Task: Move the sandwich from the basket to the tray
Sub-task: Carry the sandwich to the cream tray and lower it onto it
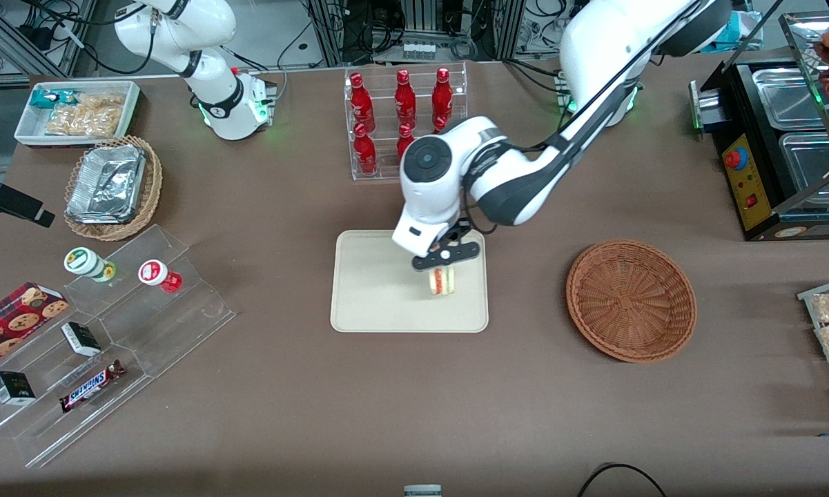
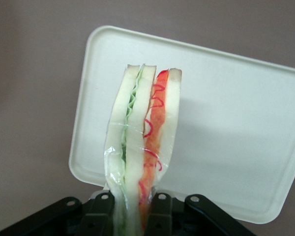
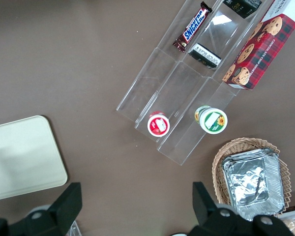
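The sandwich [image 1: 442, 280], a wrapped wedge of white bread with red-orange and green filling, hangs just above the cream-beige tray [image 1: 373, 304], over the part of it nearest the basket. My left gripper [image 1: 444, 264] is shut on it from above. In the left wrist view the sandwich [image 2: 142, 142] stands pinched between the two black fingers [image 2: 99, 214] of my gripper [image 2: 130, 216], with the tray [image 2: 236, 132] beneath it. The reddish-brown wicker basket [image 1: 631, 300] sits toward the working arm's end of the table with nothing in it.
A clear rack of red bottles [image 1: 404, 114] stands farther from the front camera than the tray. Toward the parked arm's end are a tan basket with foil containers [image 1: 110, 186], a white bin of snacks [image 1: 79, 110] and a clear stepped stand [image 1: 110, 338] with snacks.
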Robot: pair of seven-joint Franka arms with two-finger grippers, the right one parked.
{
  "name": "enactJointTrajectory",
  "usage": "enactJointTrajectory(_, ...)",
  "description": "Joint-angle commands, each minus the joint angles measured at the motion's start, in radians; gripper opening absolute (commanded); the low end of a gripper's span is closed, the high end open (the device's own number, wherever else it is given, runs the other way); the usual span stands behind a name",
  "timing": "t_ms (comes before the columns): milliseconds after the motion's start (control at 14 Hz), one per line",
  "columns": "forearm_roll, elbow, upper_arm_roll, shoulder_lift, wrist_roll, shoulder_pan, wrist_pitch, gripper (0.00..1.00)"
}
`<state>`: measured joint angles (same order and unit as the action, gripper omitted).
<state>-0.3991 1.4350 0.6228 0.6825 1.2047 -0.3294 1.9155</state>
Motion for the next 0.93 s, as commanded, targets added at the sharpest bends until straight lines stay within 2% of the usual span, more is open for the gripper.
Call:
enactJointTrajectory(0, -0.047, -0.064, -0.006, 0.074, 0.019, -0.060, 0.009, 0.22)
enactJointTrajectory(214, -0.067, -0.065, -0.008, 0.118, 0.019, -0.071, 0.068, 0.24)
enactJointTrajectory(286, -0.067, -0.070, -0.008, 0.124, 0.019, -0.080, 0.094, 0.32)
enactJointTrajectory(357, -0.067, -0.083, -0.008, 0.127, 0.018, -0.080, 0.103, 0.52)
enactJointTrajectory(429, -0.076, -0.085, -0.012, 0.130, 0.009, -0.082, 0.102, 1.00)
enactJointTrajectory(571, -0.119, -0.087, -0.021, 0.129, 0.016, -0.082, 0.103, 1.00)
enactJointTrajectory(857, -0.121, -0.116, -0.024, 0.085, 0.015, -0.065, 0.071, 1.00)
